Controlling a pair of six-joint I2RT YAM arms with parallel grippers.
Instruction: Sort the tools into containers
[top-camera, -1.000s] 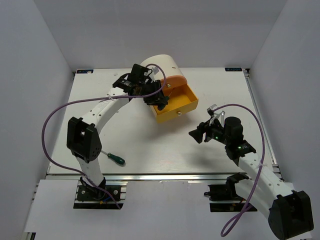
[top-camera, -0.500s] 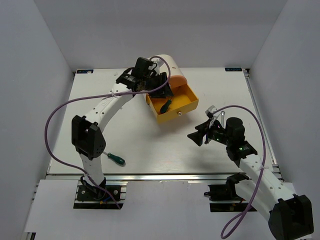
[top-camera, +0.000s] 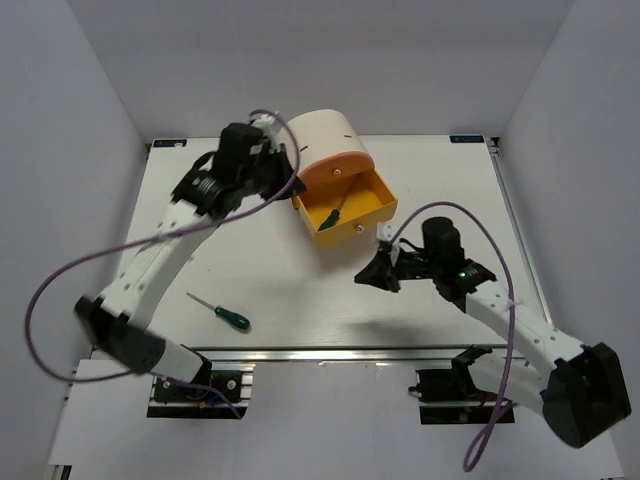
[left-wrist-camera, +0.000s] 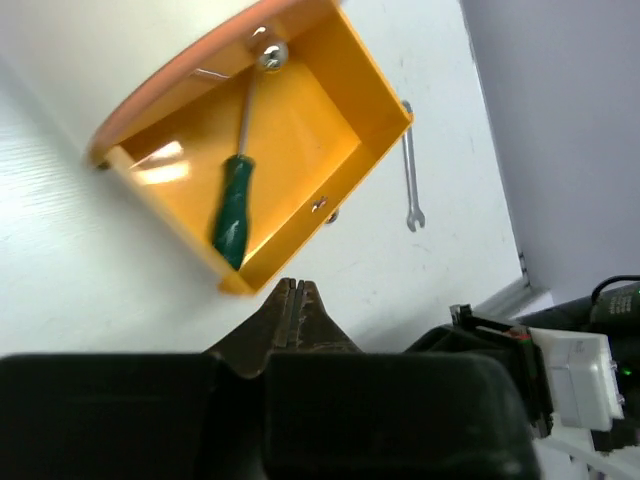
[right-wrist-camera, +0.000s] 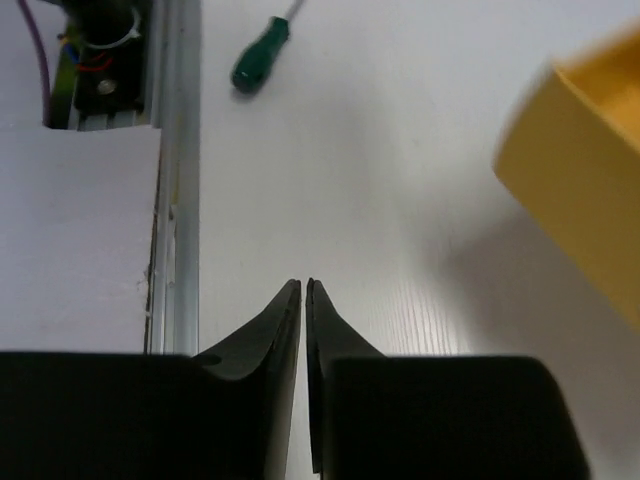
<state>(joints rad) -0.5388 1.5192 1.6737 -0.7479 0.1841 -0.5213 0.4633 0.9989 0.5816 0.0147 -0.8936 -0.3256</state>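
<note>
A cream cylinder cabinet stands at the back, its yellow drawer pulled open below the closed orange one. A green-handled screwdriver lies inside the yellow drawer, handle toward the front wall. My left gripper hangs shut and empty just left of the drawer, tips above its near corner. A second green-handled screwdriver lies on the table near the front edge. A silver spanner lies to the right of the drawer. My right gripper hovers shut and empty in front of the drawer.
Purple cables loop off both arms. An aluminium rail borders the table's front edge, with the loose screwdriver near it. White walls close in the table on three sides. The right arm shows at the lower right of the left wrist view.
The left gripper let the green screwdriver go into the yellow drawer, drew back to the left and shut. The right gripper swung left toward the table's middle and shut.
</note>
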